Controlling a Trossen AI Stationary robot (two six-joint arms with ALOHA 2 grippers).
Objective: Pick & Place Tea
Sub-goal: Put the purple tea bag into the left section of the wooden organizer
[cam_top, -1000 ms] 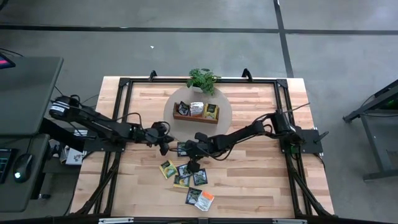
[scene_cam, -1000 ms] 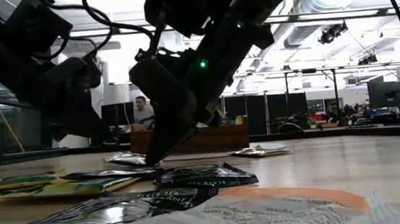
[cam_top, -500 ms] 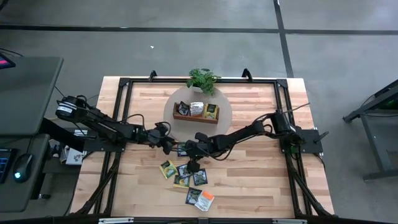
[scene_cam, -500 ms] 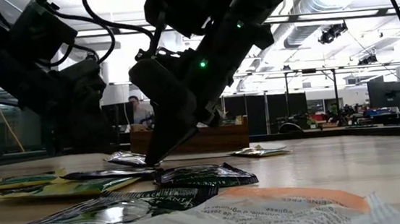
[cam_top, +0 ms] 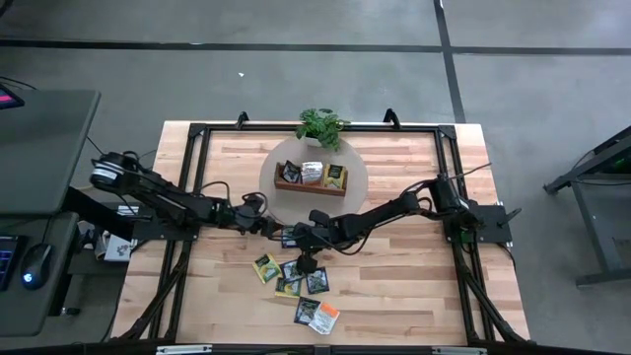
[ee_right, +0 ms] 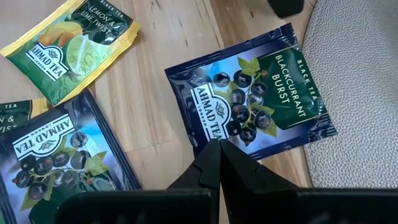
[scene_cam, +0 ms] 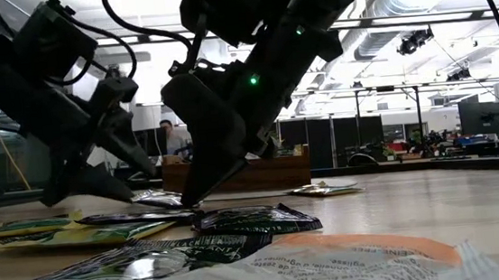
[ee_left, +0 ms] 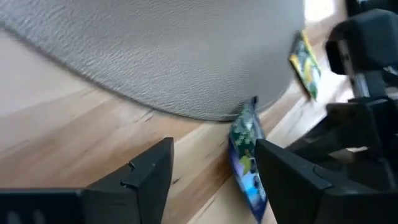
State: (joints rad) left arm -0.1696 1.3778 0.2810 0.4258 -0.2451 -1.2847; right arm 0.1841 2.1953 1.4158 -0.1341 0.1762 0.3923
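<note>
A pale wooden table (cam_top: 394,286) with visible plank grain carries a round grey mat (cam_top: 353,182) of woven, pebbled texture at its far middle. On the mat stands a brown wooden tray (cam_top: 311,185) with sachets upright in its compartments, and a small green potted plant (cam_top: 320,125) sits just beyond it. The tea lies mostly loose on the bare wood: flat, glossy square sachets clustered near the table's middle and toward its near edge. One blackcurrant sachet (ee_right: 252,102), dark blue with a green corner and a printed berry picture, lies at the mat's near left rim, one corner overlapping the mat. A yellow-green lemon and lime sachet (ee_right: 74,46) lies near it, and an orange-and-white sachet (cam_top: 326,317) rests closest to the near edge.

The left gripper (ee_left: 214,165) reaches low and angled down from the left, its dark fingers spread wide on either side of the blackcurrant sachet, not touching it. The right gripper (ee_right: 219,152) stretches in from the right and angles down, its fingers pressed together with the tip on that same sachet's near edge.
</note>
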